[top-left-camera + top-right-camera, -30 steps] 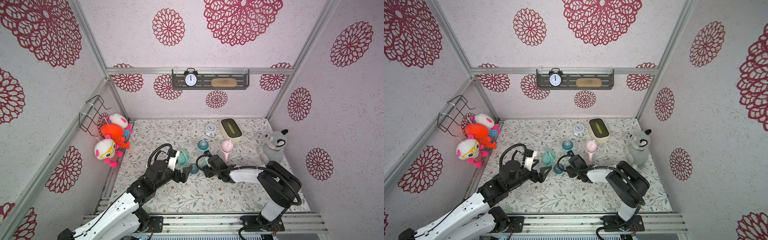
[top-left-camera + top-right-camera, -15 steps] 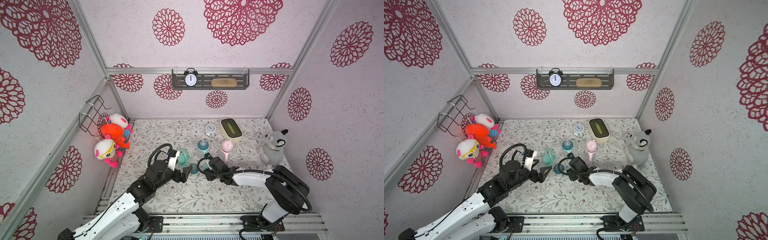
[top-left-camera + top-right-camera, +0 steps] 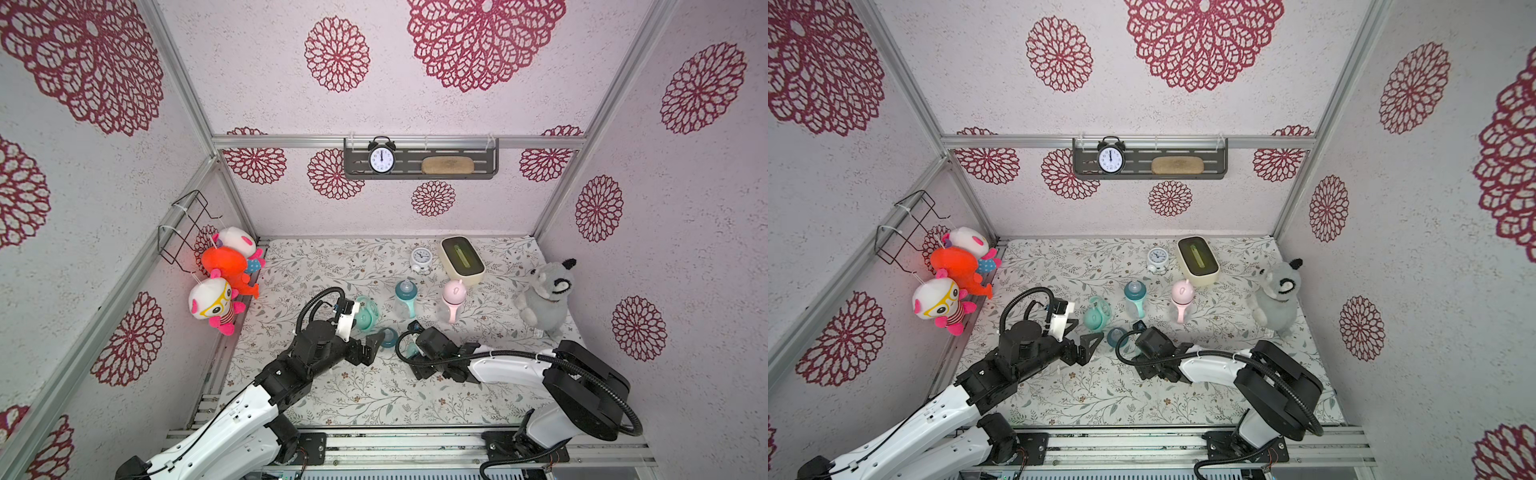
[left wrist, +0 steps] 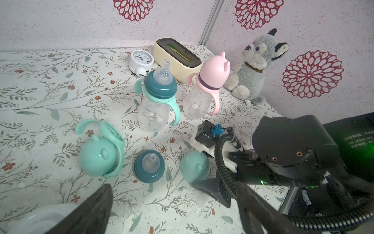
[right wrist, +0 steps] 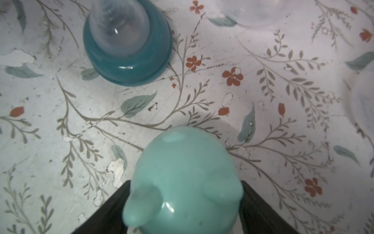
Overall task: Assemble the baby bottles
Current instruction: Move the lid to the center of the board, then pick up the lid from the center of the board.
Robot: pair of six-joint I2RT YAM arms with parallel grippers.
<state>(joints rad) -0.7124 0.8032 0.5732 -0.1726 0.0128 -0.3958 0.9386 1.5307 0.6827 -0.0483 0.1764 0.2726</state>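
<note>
A clear bottle with mint handles and a teal nipple collar [image 3: 405, 297] [image 4: 155, 101] stands uncapped mid-mat. To its right stands the pink-capped bottle [image 3: 452, 301] [image 4: 204, 87]. A mint cap inside a handle ring [image 3: 365, 318] [image 4: 101, 156] lies on its side. A loose teal collar with nipple [image 3: 389, 336] [image 5: 127, 44] sits on the mat. My right gripper [image 3: 409, 351] [image 5: 186, 202] flanks a second mint eared cap [image 5: 186, 182] [image 4: 194, 166], with its fingers close against both sides. Whether they press the cap is unclear. My left gripper [image 3: 374, 340] [image 4: 174, 212] is wide open over bare mat.
At the back stand a small white alarm clock [image 3: 420, 259] and a cream box [image 3: 462, 259], with a grey plush animal [image 3: 546, 295] at the right. Plush toys [image 3: 224, 282] hang on the left wall. A wall shelf [image 3: 482, 162] holds a black clock.
My right arm's elbow has swung out to the right and its forearm has stretched, while its gripper has moved toward the front of the mat. The left arm has not moved.
</note>
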